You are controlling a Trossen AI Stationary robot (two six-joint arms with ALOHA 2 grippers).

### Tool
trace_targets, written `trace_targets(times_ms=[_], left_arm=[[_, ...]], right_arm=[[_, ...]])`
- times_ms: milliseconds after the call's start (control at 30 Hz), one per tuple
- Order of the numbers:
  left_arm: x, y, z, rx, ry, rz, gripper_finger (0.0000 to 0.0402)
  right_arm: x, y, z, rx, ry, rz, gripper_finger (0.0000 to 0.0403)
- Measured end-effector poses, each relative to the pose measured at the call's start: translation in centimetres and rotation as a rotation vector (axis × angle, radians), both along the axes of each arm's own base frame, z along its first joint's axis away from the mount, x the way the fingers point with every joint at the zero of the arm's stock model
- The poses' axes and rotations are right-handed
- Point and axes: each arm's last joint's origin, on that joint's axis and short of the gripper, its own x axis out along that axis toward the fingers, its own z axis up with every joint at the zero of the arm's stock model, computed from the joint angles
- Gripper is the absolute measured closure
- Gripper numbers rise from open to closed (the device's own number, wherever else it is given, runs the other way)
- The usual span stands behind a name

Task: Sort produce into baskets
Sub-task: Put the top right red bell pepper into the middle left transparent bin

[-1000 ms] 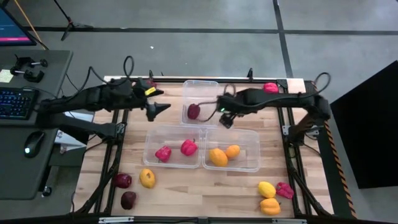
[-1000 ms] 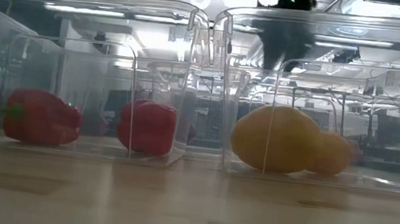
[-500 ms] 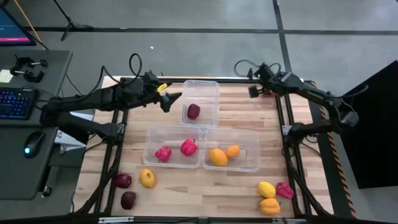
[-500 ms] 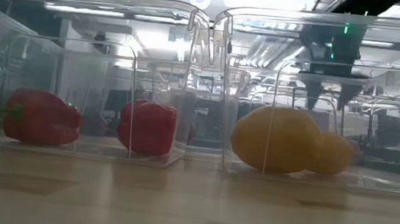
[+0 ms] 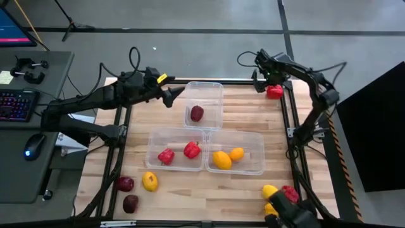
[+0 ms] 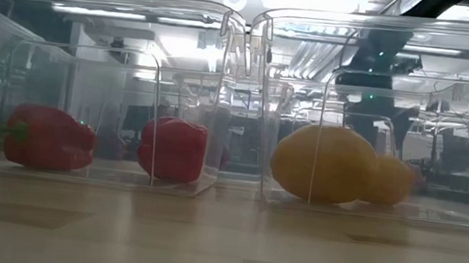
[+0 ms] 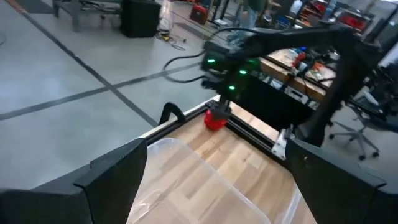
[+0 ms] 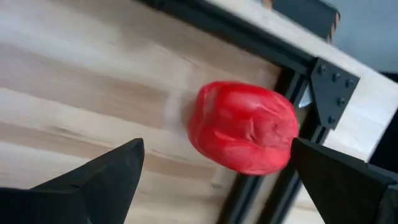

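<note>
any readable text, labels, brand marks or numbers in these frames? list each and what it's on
None can be read.
Yellow tag on the left arm: too small to tell whether it bears print.
Monitor at the desk: glowing, content too small to read.
Keyboard: key legends too small to read.
The baskets and the produce show no labels.

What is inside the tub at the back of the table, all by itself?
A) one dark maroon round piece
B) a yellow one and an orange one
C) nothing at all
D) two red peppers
A: the high view shows a single dark maroon round piece lying alone in the back tub.
</note>
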Motion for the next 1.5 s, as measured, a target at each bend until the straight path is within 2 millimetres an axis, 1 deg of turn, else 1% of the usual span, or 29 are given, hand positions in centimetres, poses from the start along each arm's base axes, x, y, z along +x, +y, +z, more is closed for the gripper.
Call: trace_targets(times_ms=[133, 233, 333, 433, 600, 767, 933, 1000, 1033, 1100, 1167, 1233, 1300, 1400, 1500], left_arm=[[0.0, -0.1, 0.0, 0.022, 0.016, -0.031, 0.0030], [0.0, -0.1, 0.0, 0.022, 0.017, -0.031, 0.0030], [0.0, -0.1, 0.0, 0.022, 0.017, -0.031, 0.0030], [0.0, -0.1, 0.0, 0.021, 0.019, -0.032, 0.0030], [0.1, -0.2, -0.1, 0.010, 0.016, -0.074, 0.0030], [0.1, -0.2, -0.1, 0.001, 0.012, -0.073, 0.0030], [0.1, -0.2, -0.1, -0.006, 0.008, -0.070, 0.0030], [0.1, -0.2, -0.1, -0.007, 0.007, -0.070, 0.0030], [0.1, -0.2, -0.1, -0.007, 0.007, -0.070, 0.0030], [0.1, -0.2, -0.1, -0.007, 0.007, -0.072, 0.0030], [0.1, -0.3, 0.0, -0.007, 0.006, -0.072, 0.0030], [0.0, -0.3, 0.1, -0.004, 0.000, -0.073, 0.0030], [-0.1, -0.3, 0.2, -0.003, -0.006, -0.073, 0.0030], [-0.4, -0.3, 0.4, 0.004, -0.010, -0.073, 0.0030], [-0.6, -0.4, 0.5, 0.035, -0.001, -0.078, 0.0030]], right_arm=[[0.6, -1.1, -1.2, 0.078, 0.084, 0.027, 0.0006], [1.0, -1.9, -1.6, 0.119, 0.144, 0.063, 0.0006], [1.1, -2.6, -2.3, 0.159, 0.237, 0.108, 0.0006], [0.8, -3.1, -3.4, 0.242, 0.296, 0.143, 0.0006], [0.4, -3.5, -6.1, 0.398, 0.366, 0.187, 0.0007], [0.4, -3.9, -7.9, 0.425, 0.425, 0.210, 0.0007], [0.6, -4.2, -8.2, 0.404, 0.435, 0.245, 0.0008], [0.7, -4.2, -8.2, 0.405, 0.428, 0.259, 0.0018], [0.7, -4.2, -8.2, 0.405, 0.429, 0.260, 0.0029], [0.8, -4.1, -8.2, 0.399, 0.441, 0.266, 0.0065], [1.0, -4.0, -7.9, 0.394, 0.445, 0.272, 0.0104], [1.4, -3.7, -7.4, 0.374, 0.436, 0.278, 0.0106], [1.6, -3.4, -6.3, 0.352, 0.430, 0.283, 0.0106], [2.0, -3.3, -3.2, 0.269, 0.394, 0.254, 0.0106], [2.2, -3.3, 1.3, 0.148, 0.307, 0.202, 0.0106]])
